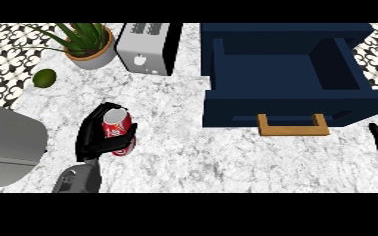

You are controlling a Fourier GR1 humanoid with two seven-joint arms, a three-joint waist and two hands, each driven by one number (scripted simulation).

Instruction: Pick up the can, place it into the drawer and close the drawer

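On the marble counter (221, 150) left of the open navy drawer (284, 75), I record my left hand (100, 130) clasped round the upright red can (118, 130), while only my right hand's (373, 135) tip shows, its state undeterminable.

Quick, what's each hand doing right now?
Left hand: shut round the can.
Right hand: only a sliver shows at the right edge, so it cannot be told.
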